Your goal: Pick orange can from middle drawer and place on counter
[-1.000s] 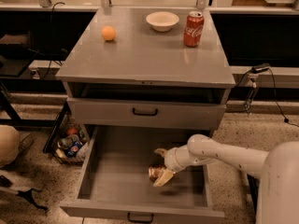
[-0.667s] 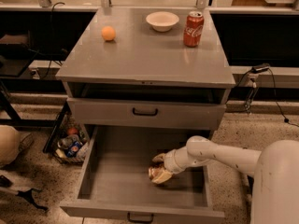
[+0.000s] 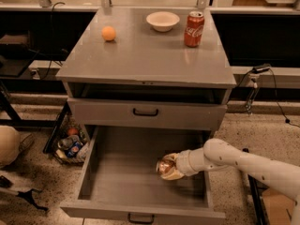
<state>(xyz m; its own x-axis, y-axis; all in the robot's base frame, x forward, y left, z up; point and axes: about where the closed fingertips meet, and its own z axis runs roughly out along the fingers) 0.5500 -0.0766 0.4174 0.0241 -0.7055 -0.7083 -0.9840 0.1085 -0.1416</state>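
Note:
The middle drawer (image 3: 117, 182) is pulled wide open below the cabinet. My gripper (image 3: 169, 168) reaches into it from the right on a white arm. Its pale fingers (image 3: 172, 175) are closed around the orange can (image 3: 164, 166), a small shiny copper can lying on its side with its end facing left. The can is at or just above the drawer floor, right of centre. The counter (image 3: 145, 55) is the grey top of the cabinet above.
On the counter stand an orange ball (image 3: 108, 33), a white bowl (image 3: 162, 20) and a red Coca-Cola can (image 3: 194, 29). A shallower drawer front with a black handle (image 3: 145, 112) sits above the open drawer. A basket of clutter (image 3: 70, 144) is on the floor at the left.
The gripper has shifted slightly right inside the drawer and its fingers have closed around the orange can.

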